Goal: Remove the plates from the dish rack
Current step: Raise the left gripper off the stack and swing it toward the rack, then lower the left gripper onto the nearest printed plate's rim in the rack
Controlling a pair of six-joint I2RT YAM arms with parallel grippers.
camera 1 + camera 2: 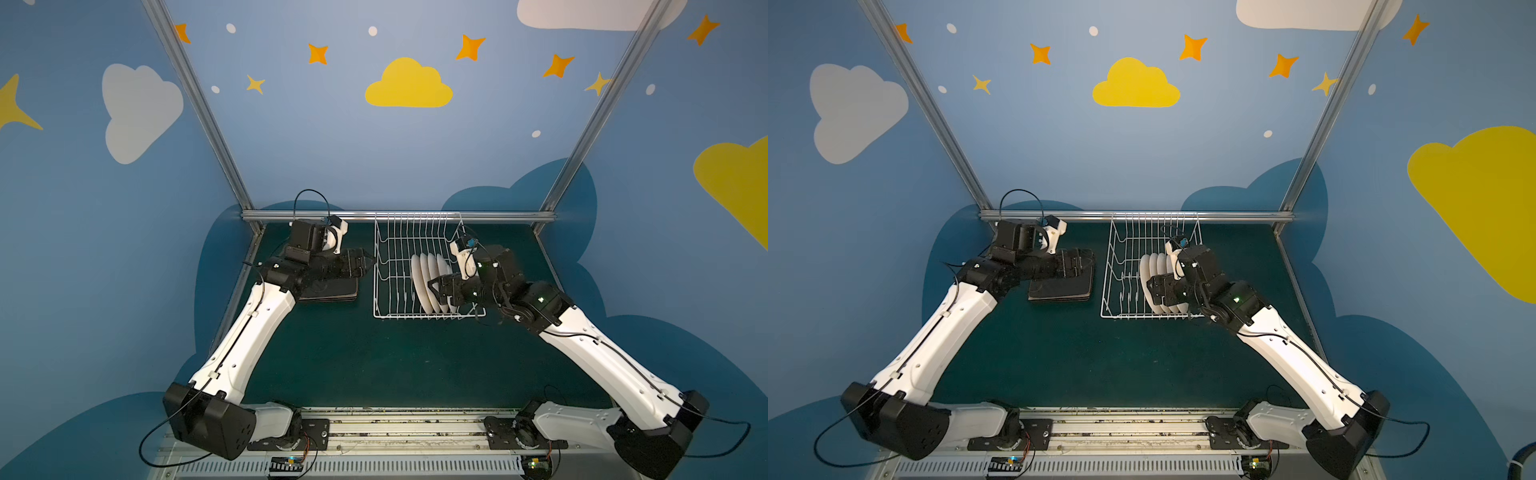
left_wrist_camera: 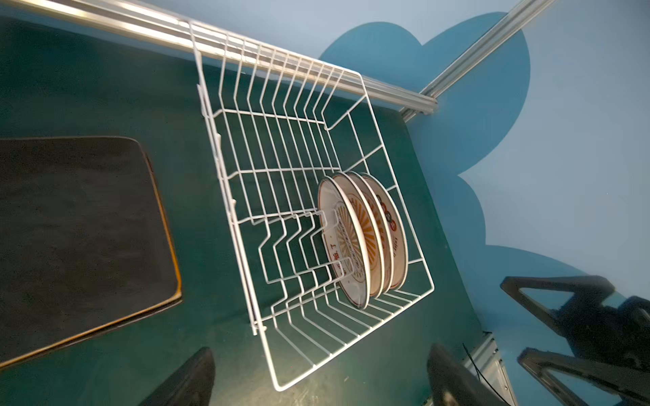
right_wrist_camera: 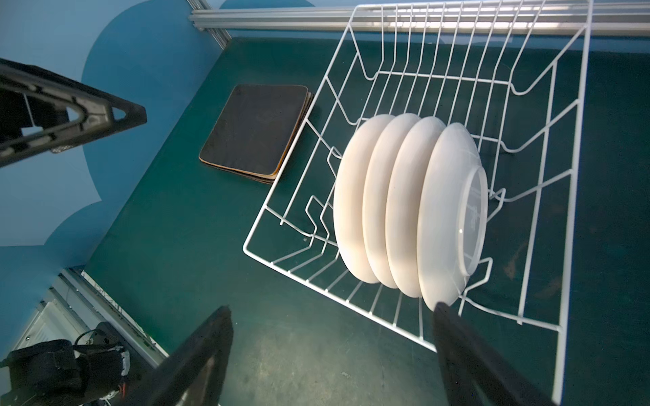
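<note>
Four round plates (image 3: 404, 207) stand packed in the dish rack (image 1: 375, 270); square plates (image 3: 256, 133) lie stacked beside it. The right gripper (image 3: 330, 309) — spread and empty, like the left gripper (image 2: 322, 351) — may pinch two plates together or drag the rack.

A: What is the dish rack (image 2: 281, 151) made of?
B: Thin wire under a smooth white coating, faintly glossy.
A: And the round plates (image 3: 404, 207)?
B: Smooth white backs with a soft sheen (ceramic or hard plastic, I can't tell). The square plates (image 3: 255, 133) have matt, mottled black backs and tan edges.
A: The table (image 3: 197, 246)?
B: Dark green, matt, cloth-like. The rail (image 3: 281, 19) is bright ribbed metal, and the arm shells (image 1: 594, 357) are smooth white plastic.
</note>
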